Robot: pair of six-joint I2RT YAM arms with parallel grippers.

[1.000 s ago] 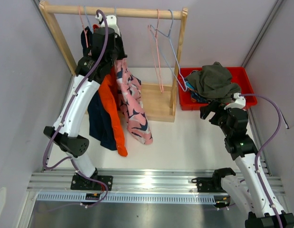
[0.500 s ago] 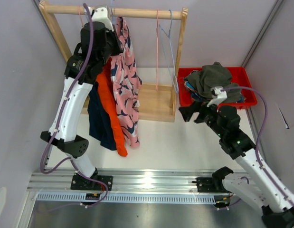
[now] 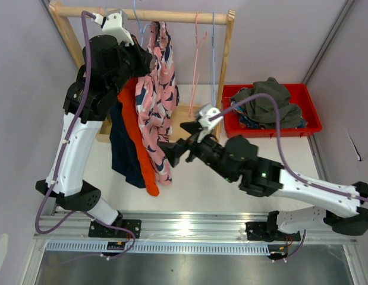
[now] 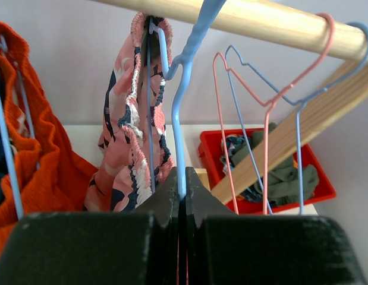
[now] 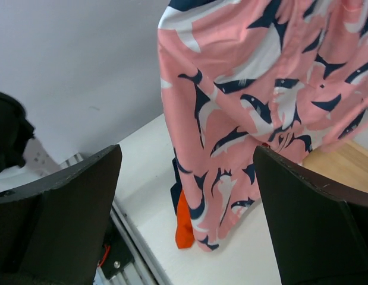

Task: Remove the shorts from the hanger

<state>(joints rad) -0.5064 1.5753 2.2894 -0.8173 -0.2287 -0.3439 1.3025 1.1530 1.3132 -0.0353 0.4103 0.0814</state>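
The pink shorts with dark print (image 3: 157, 101) hang on a blue wire hanger (image 4: 182, 119) at the wooden rod (image 3: 172, 16). My left gripper (image 4: 182, 193) is shut on that hanger's wire just below its hook, high up by the rod (image 3: 142, 59). The orange shorts (image 3: 143, 151) and plain navy shorts (image 3: 123, 151) hang to the left of the pink pair. My right gripper (image 3: 167, 152) is open, its jaws wide apart, facing the lower part of the pink shorts (image 5: 255, 101) without touching them. The olive shorts (image 3: 267, 101) lie in the red bin (image 3: 311, 119).
Two bare wire hangers, one pink (image 3: 197, 59) and one blue (image 3: 213, 53), hang at the rod's right end. The rack's wooden base (image 3: 192, 127) stands behind my right arm. Grey walls close in on both sides. A metal rail (image 3: 184, 225) runs along the near edge.
My right arm has swung left from the red bin to the pink shorts. My left arm has risen toward the rod, lifting the hanger and the pink shorts.
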